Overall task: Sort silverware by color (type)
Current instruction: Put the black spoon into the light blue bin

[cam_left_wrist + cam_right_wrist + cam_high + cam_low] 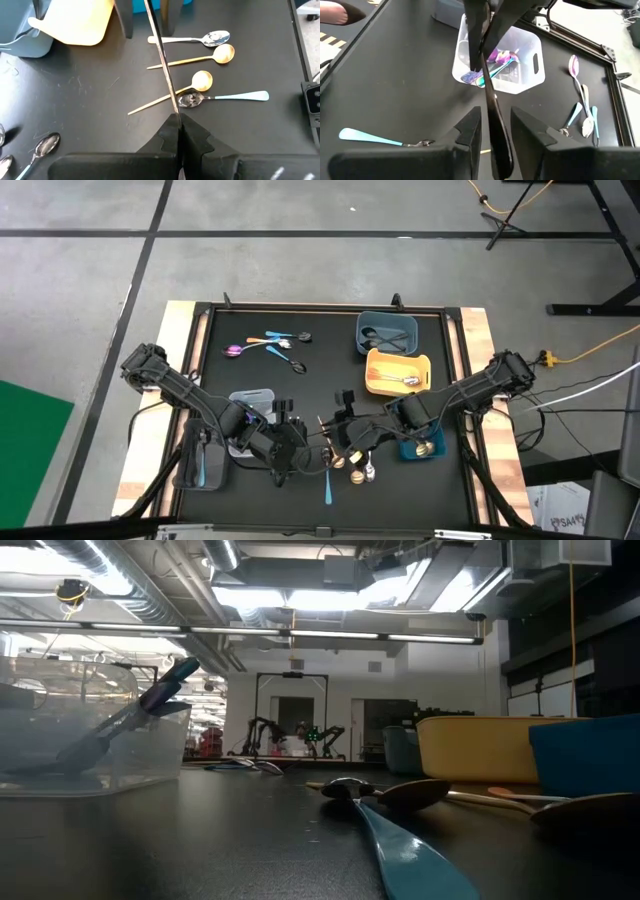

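Starting at the front edge of the tabletop (pixel 250 375), you've got a loose teal-handled spoon (pixel 328 485) lying with its bowl against a gold spoon, handle toward the edge.

Just behind it is the real action. Your left pincer (pixel 177 120) is clamped tight on the handle of a black spoon (pixel 501 155), held up off the tabletop between the two arms. Your right pincer (pixel 495 117) is partly open with that spoon sitting in the gap, not touching either finger as far as I can tell. Looks like a handover to me.

The spoon reads as thin, stiff, light and probably slick, so I'd close on the flat of the handle just above the bowl. Grab the narrow edge and it'll likely twist. Its long axis runs from one pincer to the other, bowl end toward your right arm, handle end in the left.

Beside it, two gold spoons (pixel 222 52) and a silver one (pixel 217 37) lie loose. The clear tray (pixel 520 55), just beyond the left pincer, holds purple and teal ones. Farther back are the yellow tray (pixel 398 372) and blue-grey tray (pixel 388 330), each holding silverware. A small unsorted bunch (pixel 270 345) sits near the far edge.
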